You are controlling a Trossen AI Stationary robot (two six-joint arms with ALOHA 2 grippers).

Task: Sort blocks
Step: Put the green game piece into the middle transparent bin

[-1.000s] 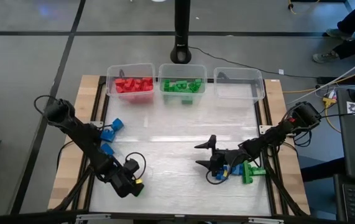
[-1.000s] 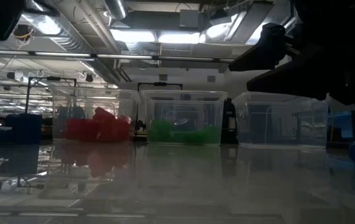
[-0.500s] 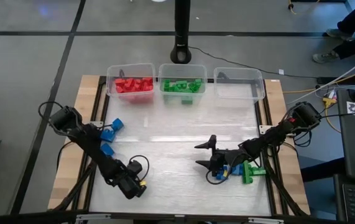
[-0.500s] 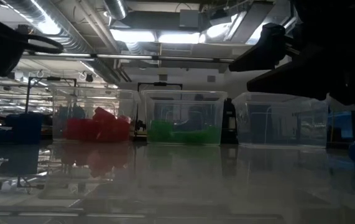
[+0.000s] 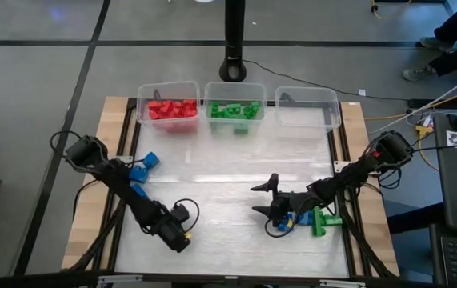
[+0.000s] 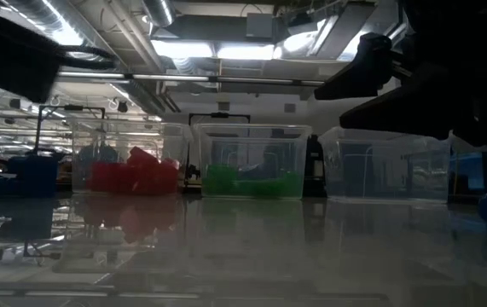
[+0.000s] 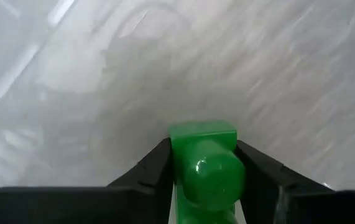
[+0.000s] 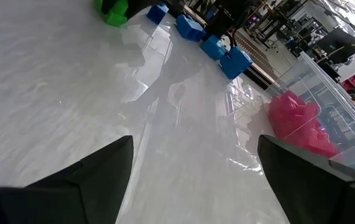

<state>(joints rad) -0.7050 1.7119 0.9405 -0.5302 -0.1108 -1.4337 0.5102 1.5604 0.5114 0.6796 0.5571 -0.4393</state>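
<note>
Green block (image 7: 203, 163) lies lengthwise between left claw (image 7: 203, 180) fingers.

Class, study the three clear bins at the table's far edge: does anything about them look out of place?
Green blocks lie inside the green bin, with none on the table just in front of it. The right-hand bin looks empty, while blue blocks sit loose on the table.

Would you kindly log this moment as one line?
left gripper: closed on small green studded plastic brick | right gripper: open, hovering | third clear plastic bin: no bricks
</note>
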